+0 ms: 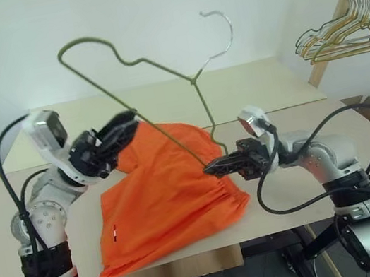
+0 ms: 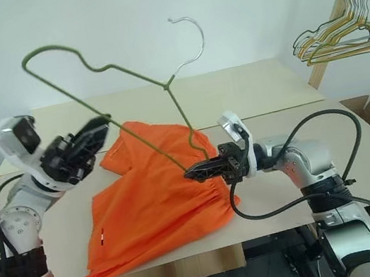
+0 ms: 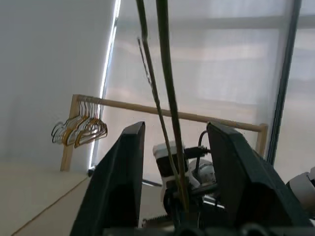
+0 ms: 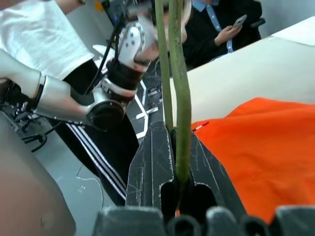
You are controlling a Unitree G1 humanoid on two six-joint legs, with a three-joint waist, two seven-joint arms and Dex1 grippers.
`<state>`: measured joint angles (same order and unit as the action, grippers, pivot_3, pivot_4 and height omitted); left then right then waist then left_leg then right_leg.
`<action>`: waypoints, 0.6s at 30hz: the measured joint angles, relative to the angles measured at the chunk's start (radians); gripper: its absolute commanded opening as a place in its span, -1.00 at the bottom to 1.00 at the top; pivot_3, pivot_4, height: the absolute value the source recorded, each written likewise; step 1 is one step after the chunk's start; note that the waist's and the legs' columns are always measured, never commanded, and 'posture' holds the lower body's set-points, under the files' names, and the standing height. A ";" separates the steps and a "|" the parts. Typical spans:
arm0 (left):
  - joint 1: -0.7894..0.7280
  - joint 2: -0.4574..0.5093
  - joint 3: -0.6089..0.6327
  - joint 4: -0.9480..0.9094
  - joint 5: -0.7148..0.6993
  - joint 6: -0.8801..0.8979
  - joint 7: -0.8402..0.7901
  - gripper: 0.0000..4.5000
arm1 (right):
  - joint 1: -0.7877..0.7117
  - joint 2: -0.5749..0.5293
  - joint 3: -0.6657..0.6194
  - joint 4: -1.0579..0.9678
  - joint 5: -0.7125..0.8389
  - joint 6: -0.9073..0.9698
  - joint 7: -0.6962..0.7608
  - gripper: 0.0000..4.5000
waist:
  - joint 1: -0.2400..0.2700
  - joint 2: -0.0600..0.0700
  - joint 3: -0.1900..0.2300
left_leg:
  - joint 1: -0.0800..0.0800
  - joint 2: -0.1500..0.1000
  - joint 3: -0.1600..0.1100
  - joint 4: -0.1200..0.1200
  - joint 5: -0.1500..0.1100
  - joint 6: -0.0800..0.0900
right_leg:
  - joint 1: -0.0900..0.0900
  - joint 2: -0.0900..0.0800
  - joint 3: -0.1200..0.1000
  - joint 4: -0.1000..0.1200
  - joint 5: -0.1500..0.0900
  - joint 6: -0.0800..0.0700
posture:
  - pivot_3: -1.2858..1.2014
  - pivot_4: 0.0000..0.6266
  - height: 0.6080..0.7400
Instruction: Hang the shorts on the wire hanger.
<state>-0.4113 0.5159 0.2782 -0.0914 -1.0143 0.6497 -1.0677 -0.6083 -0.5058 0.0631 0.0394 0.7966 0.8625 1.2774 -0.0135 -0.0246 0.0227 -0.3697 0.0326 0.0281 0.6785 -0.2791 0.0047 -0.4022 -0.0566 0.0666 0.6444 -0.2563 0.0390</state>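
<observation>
The right end effector is pressed together on the lower corner of the wire hanger, pinching the olive wire above the shorts; the left end effector is spread, its fingers either side of the hanger's long bar without gripping. To do this step well, the right should keep the frame steady while the left drops to the far edge of the orange fabric — feeding cloth over the bar, not under the hook. The shorts lie flat on the surface. Far right, a rack of spare hangers stands well apart, no obstacle.
</observation>
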 measured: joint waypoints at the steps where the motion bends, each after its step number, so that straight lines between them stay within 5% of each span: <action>1: 0.014 0.001 -0.009 0.011 0.021 -0.002 0.002 0.59 | 0.002 0.002 -0.016 -0.001 0.013 0.009 -0.016 -1.00 | 0.000 0.000 0.000 | 0.000 0.000 0.000 0.000 0.000 0.000 | 0.000 0.000 0.000 0.000 0.000 0.000 | 0.05 -1.00 1.00; 4: 0.088 0.045 -0.068 0.021 0.122 -0.027 -0.007 0.99 | 0.039 -0.012 -0.075 -0.010 0.034 0.042 -0.070 -1.00 | -0.001 0.000 0.000 | 0.000 0.000 0.000 0.000 0.000 0.000 | 0.000 0.000 0.000 -0.001 0.000 0.000 | 0.05 -1.00 1.00; 14: 0.180 0.225 -0.269 -0.073 0.451 -0.169 -0.080 0.99 | 0.303 -0.238 -0.173 -0.052 0.018 0.267 -0.314 -1.00 | 0.006 0.000 0.000 | -0.002 0.000 0.002 -0.001 0.000 0.000 | -0.001 -0.001 0.001 -0.002 0.000 0.000 | 0.03 -1.00 1.00; 18: 0.201 0.250 -0.281 -0.093 0.477 -0.176 -0.108 0.99 | 0.360 -0.376 -0.176 0.009 0.065 0.424 -0.226 -1.00 | -0.001 0.001 0.001 | -0.001 0.000 0.002 -0.001 -0.001 0.001 | 0.000 -0.001 0.001 -0.003 0.000 0.000 | 0.02 -1.00 1.00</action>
<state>-0.2105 0.7662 -0.0024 -0.1843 -0.5371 0.4736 -1.1754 -0.2487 -0.8821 -0.1129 0.0487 0.8619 1.2867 1.0514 -0.0143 -0.0237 0.0234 -0.3707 0.0326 0.0305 0.6779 -0.2797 0.0056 -0.4027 -0.0573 0.0675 0.6418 -0.2565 0.0391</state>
